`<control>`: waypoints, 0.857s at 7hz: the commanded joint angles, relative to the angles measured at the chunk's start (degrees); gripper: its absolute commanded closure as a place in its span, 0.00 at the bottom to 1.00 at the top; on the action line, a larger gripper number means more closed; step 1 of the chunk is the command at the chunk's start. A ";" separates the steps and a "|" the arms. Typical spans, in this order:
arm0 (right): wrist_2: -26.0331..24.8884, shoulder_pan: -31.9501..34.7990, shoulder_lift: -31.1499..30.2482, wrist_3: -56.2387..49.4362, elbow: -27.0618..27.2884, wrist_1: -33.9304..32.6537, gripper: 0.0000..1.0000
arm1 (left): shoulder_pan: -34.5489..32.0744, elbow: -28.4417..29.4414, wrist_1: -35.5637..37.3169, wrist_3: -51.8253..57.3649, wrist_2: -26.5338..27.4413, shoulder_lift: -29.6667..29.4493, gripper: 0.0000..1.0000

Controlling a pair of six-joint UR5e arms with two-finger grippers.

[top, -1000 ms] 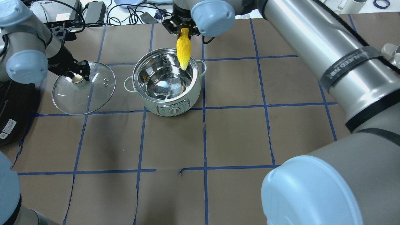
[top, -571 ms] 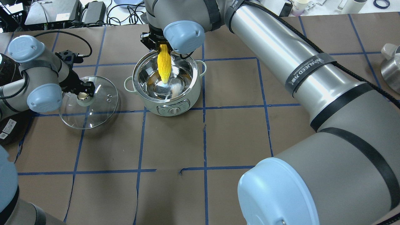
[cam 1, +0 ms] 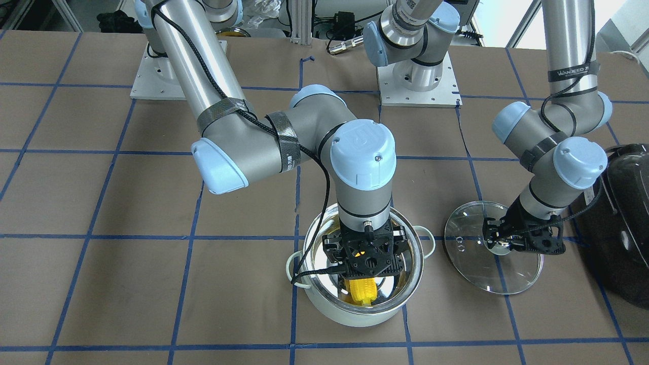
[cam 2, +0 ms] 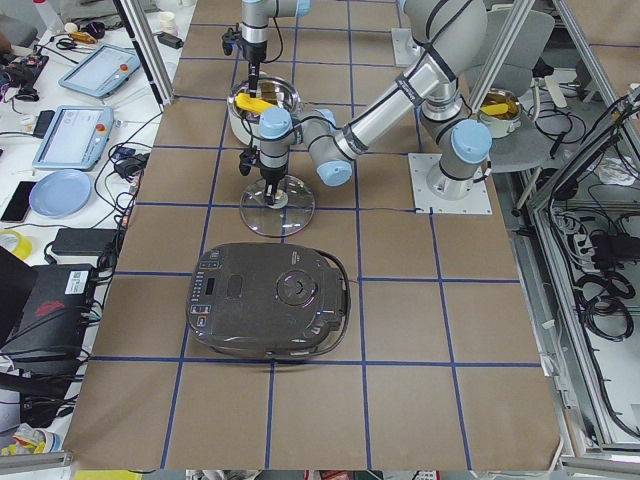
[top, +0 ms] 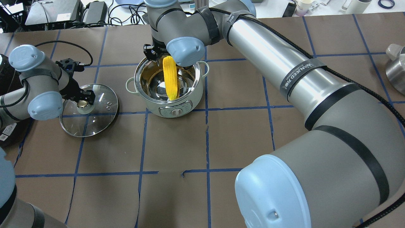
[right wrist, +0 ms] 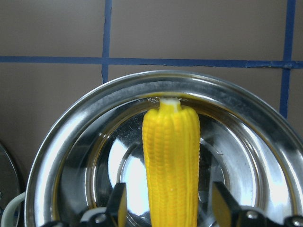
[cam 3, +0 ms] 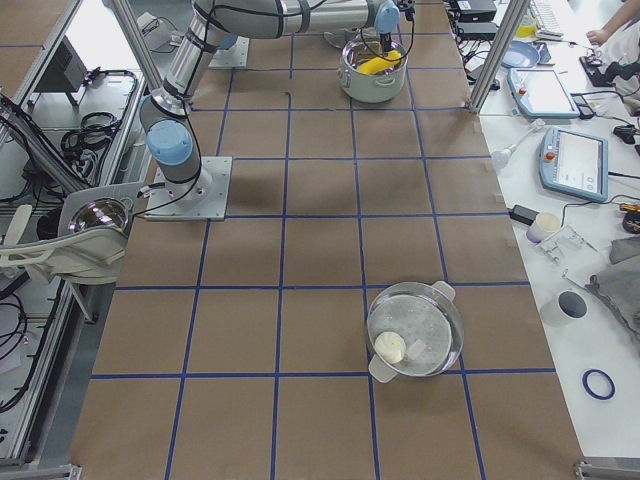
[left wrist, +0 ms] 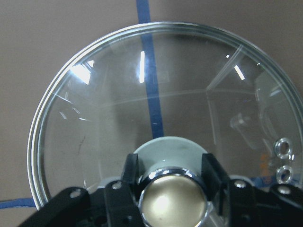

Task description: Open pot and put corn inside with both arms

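Observation:
The pot [top: 190,101] stands open on the table, mint-white outside and shiny inside. The yellow corn [top: 171,79] leans inside it, from the far rim down to the near wall. My right gripper [cam 1: 362,268] hangs just over the pot's mouth. In the right wrist view its fingers [right wrist: 118,203] stand apart on either side of the corn [right wrist: 170,161], with gaps showing. The glass lid [top: 95,120] sits left of the pot, on or just above the table. My left gripper [left wrist: 171,175] is shut on its metal knob [left wrist: 173,201].
A big dark grey appliance [cam 1: 623,228] sits close beside the lid, on the robot's left. A second steel pot [cam 3: 415,330] with pale things inside stands far off on the robot's right. Blue tape lines cross the brown table cover.
The right gripper came down over the pot with the corn. The corn now leans inside, jaws apart. The left arm brought the lid down and slightly nearer.

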 commanded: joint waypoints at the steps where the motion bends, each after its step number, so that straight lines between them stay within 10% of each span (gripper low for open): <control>1: 0.12 -1.14 -0.84 -0.62 0.16 -1.56 0.00 | 0.02 0.06 -0.23 0.07 0.32 0.24 0.00; 4: 0.65 -7.11 -9.16 -6.85 0.95 8.57 0.00 | 0.37 2.51 -7.40 0.07 -0.20 4.96 0.00; 6: 0.20 -13.69 -16.97 -12.29 3.21 22.19 0.00 | -1.03 10.65 -25.44 -0.55 -0.72 10.58 0.00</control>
